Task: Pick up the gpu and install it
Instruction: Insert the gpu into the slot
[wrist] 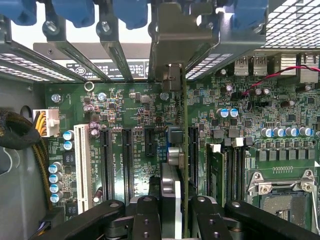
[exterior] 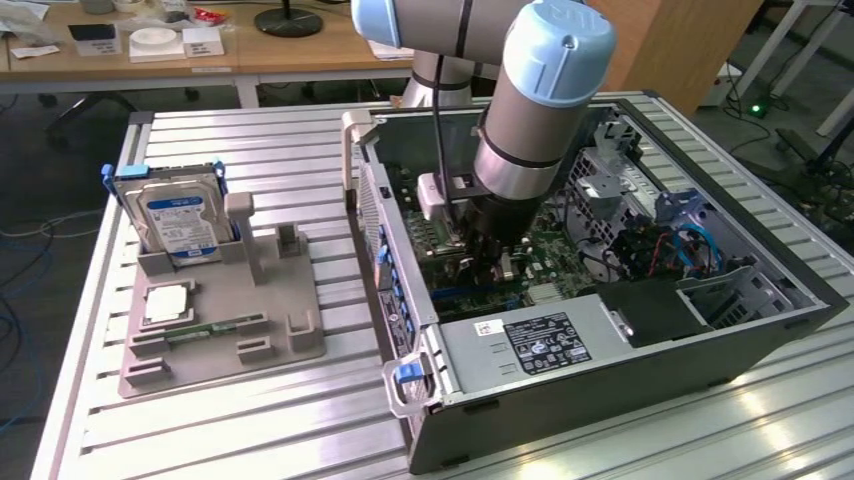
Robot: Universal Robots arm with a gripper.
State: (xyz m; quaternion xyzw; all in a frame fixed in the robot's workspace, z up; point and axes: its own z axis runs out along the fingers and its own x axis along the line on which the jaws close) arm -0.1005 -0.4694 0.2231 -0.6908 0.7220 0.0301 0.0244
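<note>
The gpu [wrist: 184,145] shows edge-on in the wrist view as a thin green card standing upright over the motherboard [wrist: 135,110]. Its pale metal bracket [wrist: 172,35] reaches the case's rear slot openings. It runs along a black expansion slot [wrist: 193,155]; I cannot tell whether it is seated in it. My gripper [wrist: 175,205] is shut on the card's near edge, black fingers [wrist: 146,212] on either side. In the exterior view the gripper [exterior: 481,262] is down inside the open computer case [exterior: 747,330], just above the board.
Black expansion slots [wrist: 127,155] and a white slot [wrist: 82,160] lie beside the card, memory slots [wrist: 235,170] and the CPU socket [wrist: 282,197] on its other side. The power supply [exterior: 534,345] fills the case's near end. A hard drive [exterior: 180,215] stands in a grey fixture [exterior: 254,300].
</note>
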